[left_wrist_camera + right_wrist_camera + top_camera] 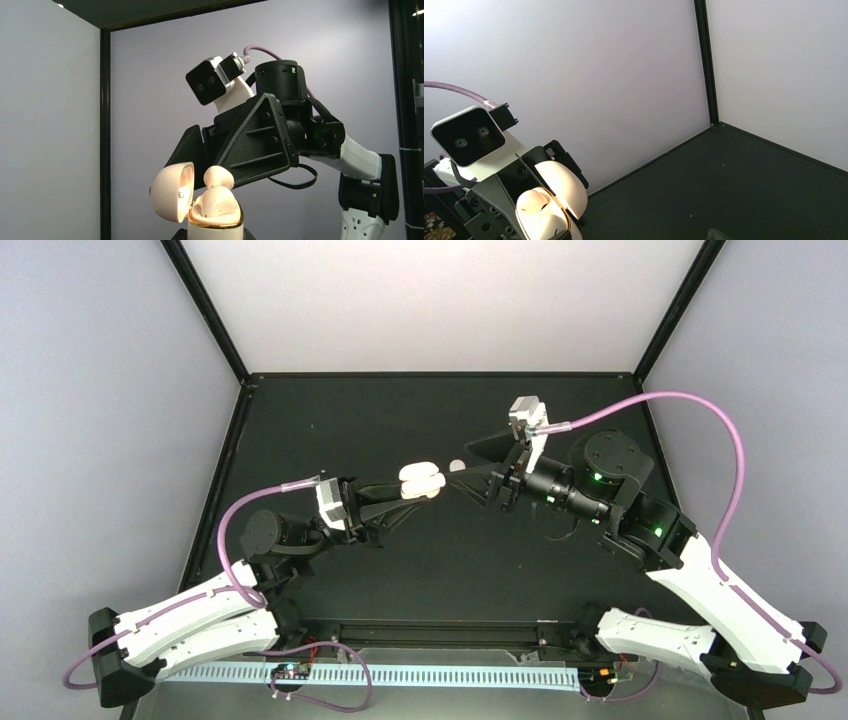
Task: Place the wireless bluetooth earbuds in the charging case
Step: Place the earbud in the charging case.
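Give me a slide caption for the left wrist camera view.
Charging case holding one pale earbud, lid open to the left, right gripper open behind it.

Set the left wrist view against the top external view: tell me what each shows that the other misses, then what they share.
Left wrist only: the gold rim of the charging case and one pale earbud seated in it. Top external only: a small white bud lying loose on the table. Both: the open case held at the left fingers, with the right gripper open just beyond it.
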Motion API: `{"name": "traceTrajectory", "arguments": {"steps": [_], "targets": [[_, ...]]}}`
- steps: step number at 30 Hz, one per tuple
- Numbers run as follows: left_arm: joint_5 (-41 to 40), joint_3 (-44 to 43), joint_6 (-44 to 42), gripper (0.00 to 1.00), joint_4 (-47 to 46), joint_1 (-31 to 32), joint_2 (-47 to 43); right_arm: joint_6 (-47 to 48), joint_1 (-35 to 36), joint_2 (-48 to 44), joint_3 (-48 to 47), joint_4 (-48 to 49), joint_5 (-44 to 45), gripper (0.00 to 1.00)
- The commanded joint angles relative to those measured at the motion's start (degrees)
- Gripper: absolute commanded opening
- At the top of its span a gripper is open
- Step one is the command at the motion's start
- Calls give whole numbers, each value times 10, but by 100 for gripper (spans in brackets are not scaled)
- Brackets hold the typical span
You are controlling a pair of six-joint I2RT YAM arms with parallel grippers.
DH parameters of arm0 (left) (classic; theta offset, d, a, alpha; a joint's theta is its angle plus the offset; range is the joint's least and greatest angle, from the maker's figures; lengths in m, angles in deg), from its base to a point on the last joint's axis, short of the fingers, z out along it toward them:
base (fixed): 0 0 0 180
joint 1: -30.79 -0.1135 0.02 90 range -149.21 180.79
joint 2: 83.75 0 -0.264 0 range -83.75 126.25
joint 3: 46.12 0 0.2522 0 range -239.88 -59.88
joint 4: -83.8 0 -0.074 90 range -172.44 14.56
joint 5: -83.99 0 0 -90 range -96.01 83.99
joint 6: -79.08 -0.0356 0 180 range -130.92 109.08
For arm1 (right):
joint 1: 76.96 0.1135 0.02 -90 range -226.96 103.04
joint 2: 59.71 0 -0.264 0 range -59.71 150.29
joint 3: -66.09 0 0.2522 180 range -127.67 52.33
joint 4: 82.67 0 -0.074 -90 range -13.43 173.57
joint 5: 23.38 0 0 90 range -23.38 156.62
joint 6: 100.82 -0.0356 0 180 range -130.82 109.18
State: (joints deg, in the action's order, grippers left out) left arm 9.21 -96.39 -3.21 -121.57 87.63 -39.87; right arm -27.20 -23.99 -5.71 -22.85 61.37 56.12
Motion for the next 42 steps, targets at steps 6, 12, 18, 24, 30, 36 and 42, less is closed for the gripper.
{"name": "traceTrajectory", "arguments": {"steps": [6,12,18,24,30,36,42], "targets": [[-11,-13,5,2,-15,4,7,8,6,-11,-6,11,-22,70],[-11,-13,5,2,-16,4,11,8,6,-14,-5,12,-27,70],[-10,-14,6,2,-16,4,12,7,7,-12,-6,12,-35,70],[-9,-14,7,1,-16,4,13,7,7,-9,-7,13,-40,70],[-8,-15,7,2,-17,4,13,8,7,-6,-11,12,-42,70],[-14,-12,6,2,-12,4,3,23,7,-34,-20,7,5,72],[-10,-9,8,2,-8,4,-15,28,7,-41,-11,-26,53,72]]}}
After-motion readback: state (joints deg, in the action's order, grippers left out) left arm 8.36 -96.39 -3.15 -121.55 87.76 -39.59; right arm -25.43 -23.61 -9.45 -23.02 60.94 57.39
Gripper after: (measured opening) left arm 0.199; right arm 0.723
